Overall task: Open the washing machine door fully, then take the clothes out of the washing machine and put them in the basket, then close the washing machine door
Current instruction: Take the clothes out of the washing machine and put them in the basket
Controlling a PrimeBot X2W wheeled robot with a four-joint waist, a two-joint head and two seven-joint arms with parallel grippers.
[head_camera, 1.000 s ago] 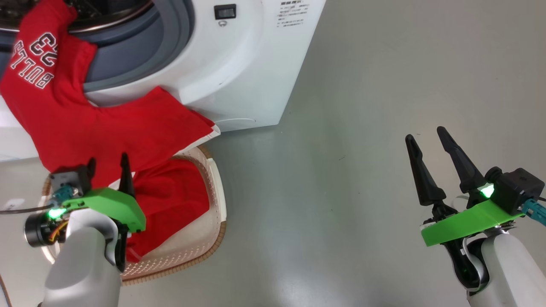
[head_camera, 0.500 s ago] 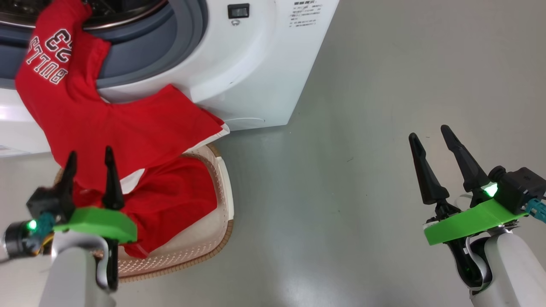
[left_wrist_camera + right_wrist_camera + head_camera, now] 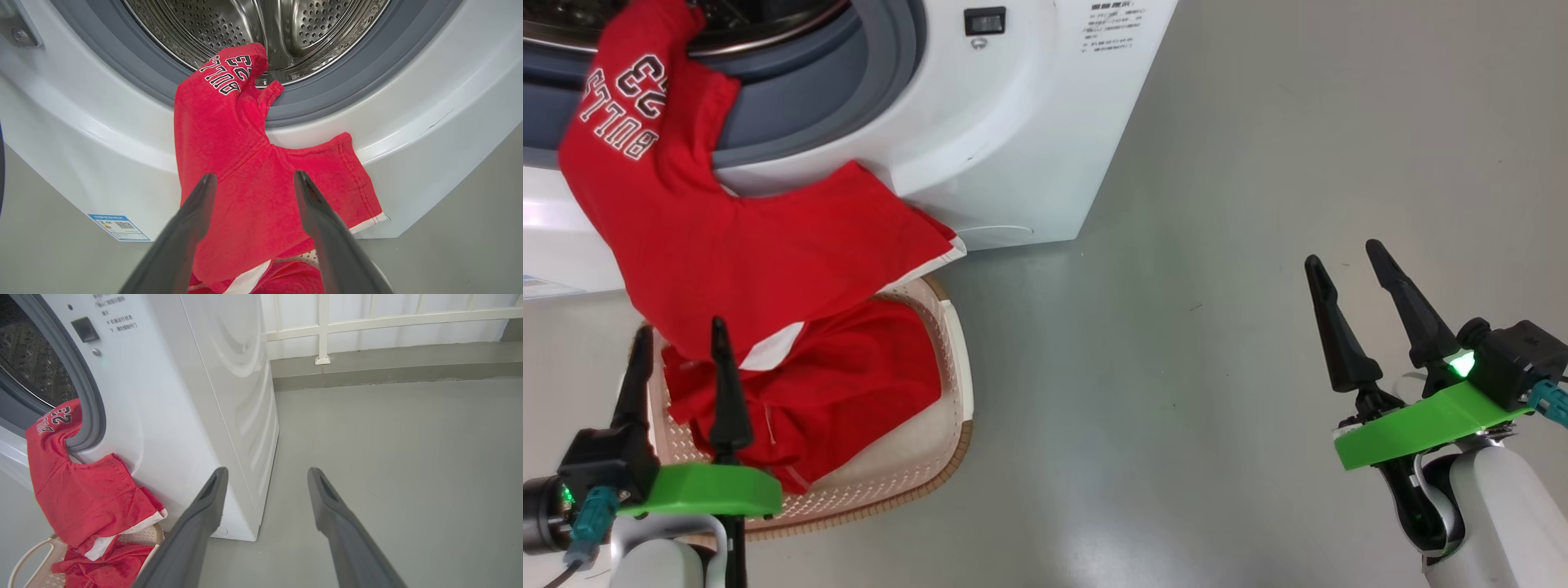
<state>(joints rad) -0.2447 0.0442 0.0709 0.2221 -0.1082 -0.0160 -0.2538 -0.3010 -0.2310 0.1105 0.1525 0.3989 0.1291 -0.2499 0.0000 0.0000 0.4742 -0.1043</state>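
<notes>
- Head view: the clothes (image 3: 752, 253) hang from the washing machine (image 3: 1013, 122), upper left, into the basket (image 3: 954, 367), lower left. The left gripper (image 3: 680, 331), bottom left, is open wide and empty. The right gripper (image 3: 1342, 255), lower right, is wide and empty too.
- Left wrist view: their top end sits on the drum (image 3: 310, 28) edge, top middle. Best to grab high up and pull down gently.
- Right wrist view: the clothes are at the left edge.

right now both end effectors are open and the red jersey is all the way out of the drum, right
Not quite: the left end effector and right end effector are open, but the left wrist view shows the red jersey hooked over the gasket into the drum, not fully out.
</notes>
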